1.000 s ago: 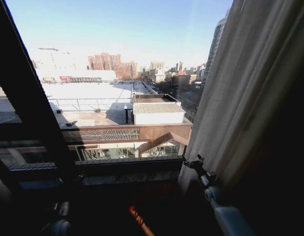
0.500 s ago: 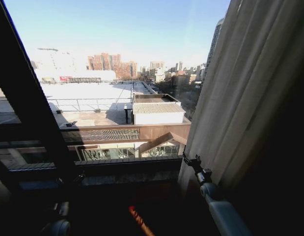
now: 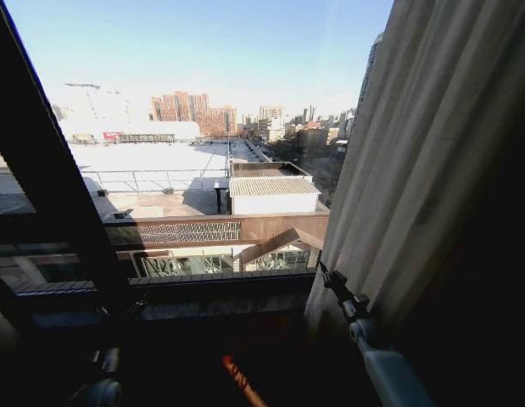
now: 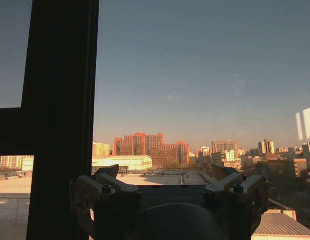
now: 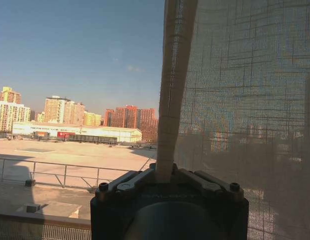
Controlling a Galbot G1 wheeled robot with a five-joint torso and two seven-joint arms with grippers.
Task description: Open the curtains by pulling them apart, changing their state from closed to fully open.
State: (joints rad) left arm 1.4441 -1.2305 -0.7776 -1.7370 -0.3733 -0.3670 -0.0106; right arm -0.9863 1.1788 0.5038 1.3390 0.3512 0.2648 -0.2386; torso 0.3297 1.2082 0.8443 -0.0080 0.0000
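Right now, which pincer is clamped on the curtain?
The right pincer: its fingers pinch the sheer curtain's edge hem. The left pincer is open, holding nothing, facing bare window glass.

Sheer woven cloth curtains (image 5: 245, 100) with a matt open mesh, dark matt window frame (image 4: 62, 100)

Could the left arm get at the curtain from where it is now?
Probably not. The left gripper is open, facing bare window glass beside the dark frame, while the curtain hangs at the robot's right, its edge pinched in the right gripper.

one curtain panel (image 3: 432, 161), two end effectors (image 3: 328, 276) (image 4: 167, 176).
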